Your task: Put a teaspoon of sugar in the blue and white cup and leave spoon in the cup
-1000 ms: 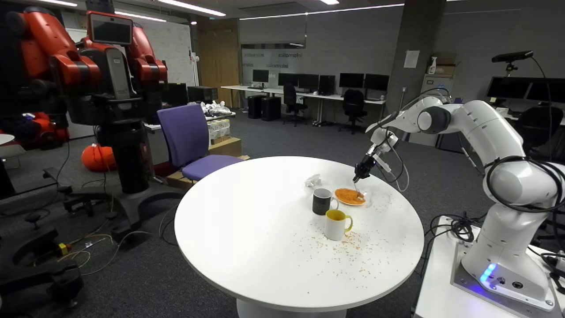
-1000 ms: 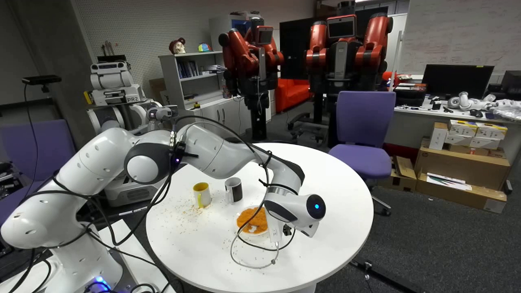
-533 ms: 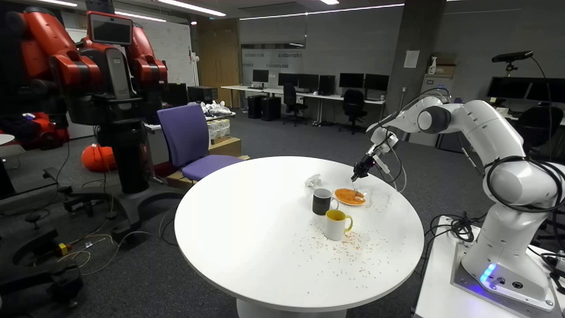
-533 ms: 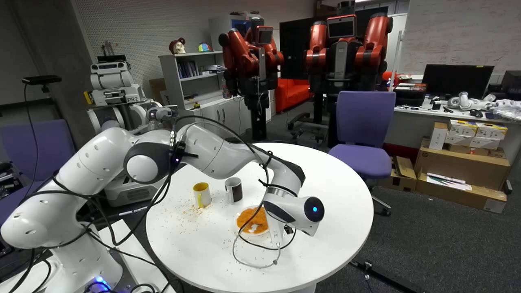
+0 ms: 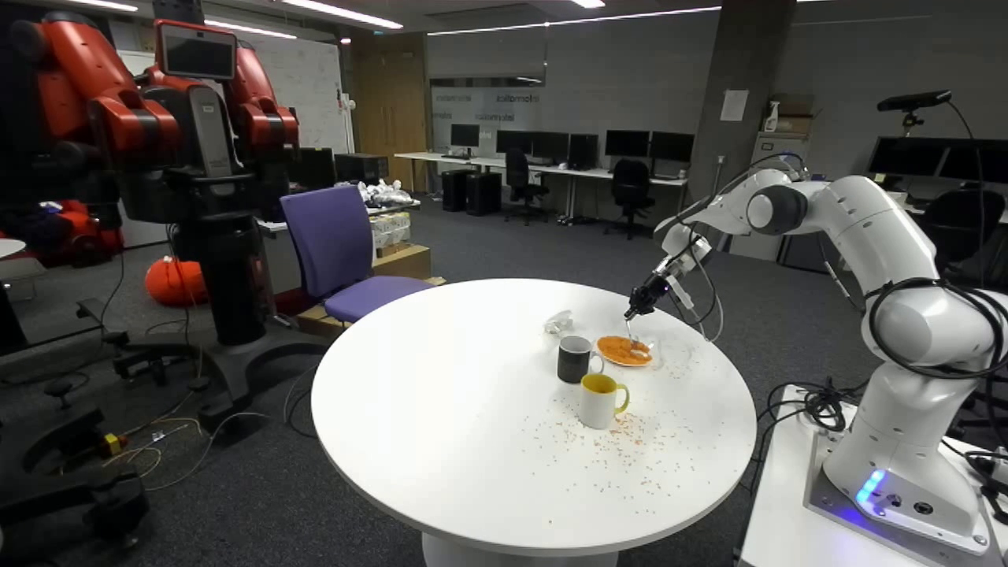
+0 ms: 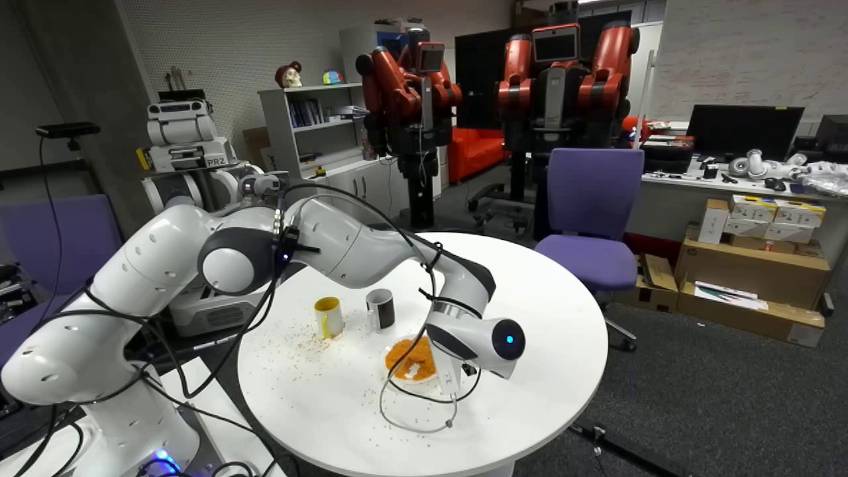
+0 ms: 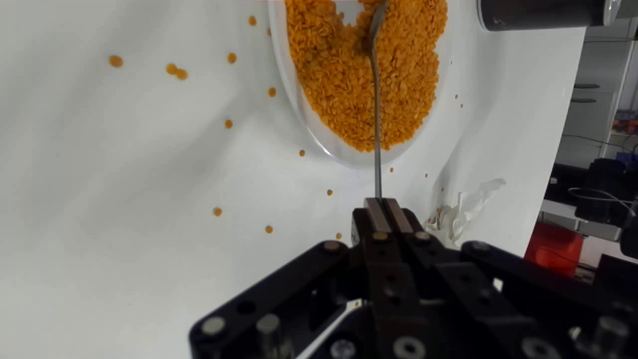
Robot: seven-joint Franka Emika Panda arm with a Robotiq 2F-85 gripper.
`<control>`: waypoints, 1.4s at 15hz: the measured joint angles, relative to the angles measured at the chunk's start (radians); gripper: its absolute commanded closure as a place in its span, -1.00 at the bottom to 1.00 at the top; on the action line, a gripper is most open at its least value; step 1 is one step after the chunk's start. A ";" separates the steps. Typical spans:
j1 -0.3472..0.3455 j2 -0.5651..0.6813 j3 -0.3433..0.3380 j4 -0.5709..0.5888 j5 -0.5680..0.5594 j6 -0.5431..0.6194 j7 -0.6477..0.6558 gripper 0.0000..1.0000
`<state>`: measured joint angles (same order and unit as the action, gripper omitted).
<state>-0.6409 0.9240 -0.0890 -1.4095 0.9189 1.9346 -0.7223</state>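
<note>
My gripper (image 7: 383, 201) is shut on the handle end of a thin metal spoon (image 7: 377, 109). The spoon slants down from the fingertips, and its bowl rests in orange grains on a white plate (image 7: 319, 135), near the top edge of the wrist view. In an exterior view the gripper (image 5: 628, 313) is above the far edge of the plate (image 5: 624, 365), with the spoon (image 5: 631, 331) pointing down into the grains. In an exterior view the arm hides the fingers and spoon. The blue and white cup is the dark mug beside the plate.
A dark mug (image 5: 573, 362) stands beside the plate, and a white mug with yellow inside (image 5: 596, 405) stands close to it. Crumpled clear plastic (image 5: 559, 321) lies near the plate. Grains are scattered on the round white table (image 5: 441, 409). A cable (image 6: 424, 432) loops from the wrist.
My gripper has shifted slightly left and up in an exterior view, with the spoon still in it. The spoon's lower end stays in the grains. The mugs have not moved.
</note>
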 measured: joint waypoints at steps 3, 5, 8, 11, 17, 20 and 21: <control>0.000 0.000 0.001 -0.005 0.015 0.000 -0.026 0.99; 0.000 0.000 0.001 -0.007 0.030 0.000 -0.043 0.99; 0.000 0.000 0.001 -0.009 0.055 0.007 -0.073 0.99; 0.000 0.000 0.001 -0.009 0.080 0.020 -0.113 0.99; 0.000 0.000 0.001 -0.012 0.097 0.025 -0.190 0.99; 0.000 0.000 0.001 -0.016 0.119 0.025 -0.222 0.99; 0.000 0.000 0.001 -0.019 0.129 0.025 -0.233 0.99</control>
<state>-0.6410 0.9240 -0.0878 -1.4283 1.0479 1.9593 -0.9551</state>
